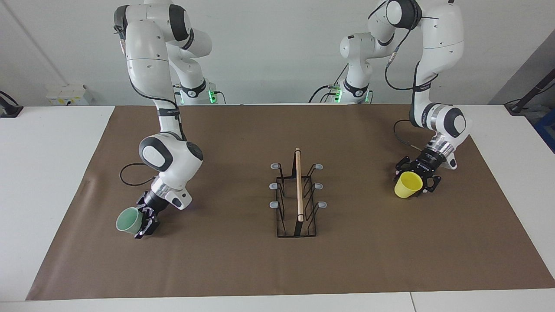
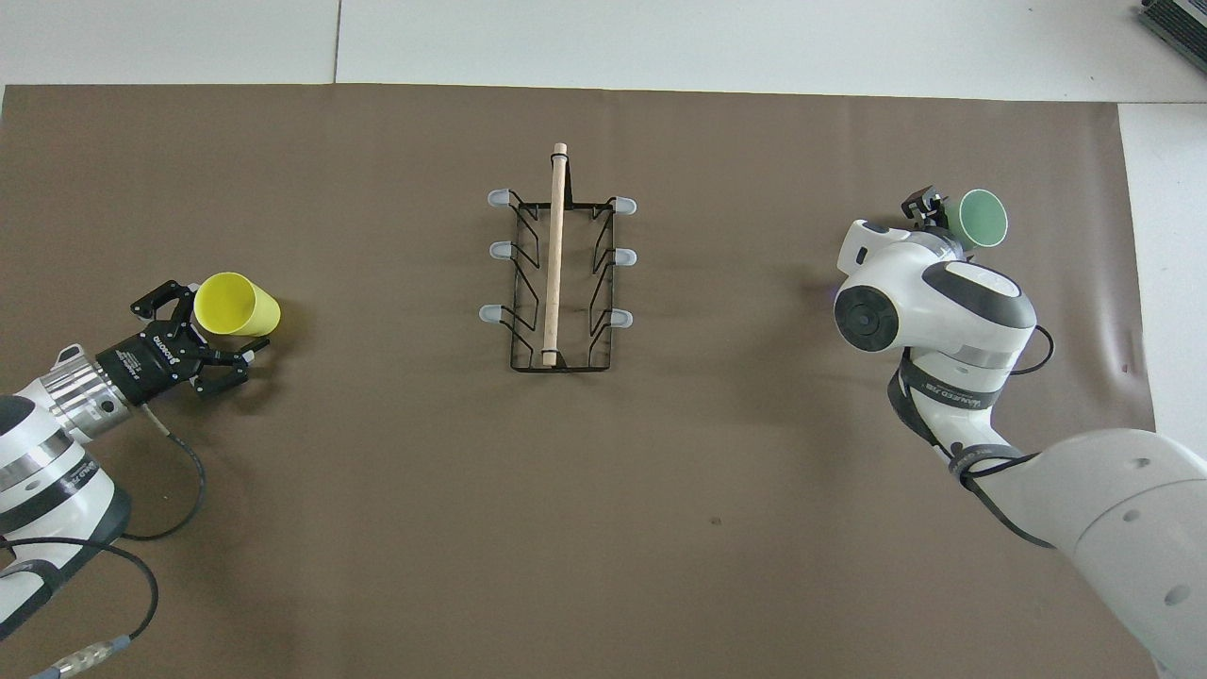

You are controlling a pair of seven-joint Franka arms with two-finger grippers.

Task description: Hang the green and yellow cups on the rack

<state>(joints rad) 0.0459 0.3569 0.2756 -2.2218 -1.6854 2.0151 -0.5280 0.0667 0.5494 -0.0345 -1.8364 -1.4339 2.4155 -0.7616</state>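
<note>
Looking down the worktop (image 1: 52, 182), I see the rack (image 1: 297, 195) standing midway between the two arms on the brown mat (image 1: 243, 260), its wooden rod along the top and all six grey-tipped pegs bare. My right end effector (image 1: 145, 221) is toward the right arm's end of the worktop, closing around the green cup (image 1: 128, 220); the cup is upright between the fingers, its open mouth turned up, and it still stands on the mat. In the overhead view the right end effector (image 2: 934, 215) is mostly hidden under its own wrist, with the green cup (image 2: 982, 218) sticking out past it. My left end effector (image 1: 417, 177) is low at the left arm's end, fingers spread wide to either side of the yellow cup (image 1: 407, 185), which stands upright on the mat with its mouth pointing up. From overhead, the left end effector (image 2: 209, 332) straddles the yellow cup (image 2: 236, 305), and I cannot tell whether the fingers touch it. Both cups are well apart from the rack.
</note>
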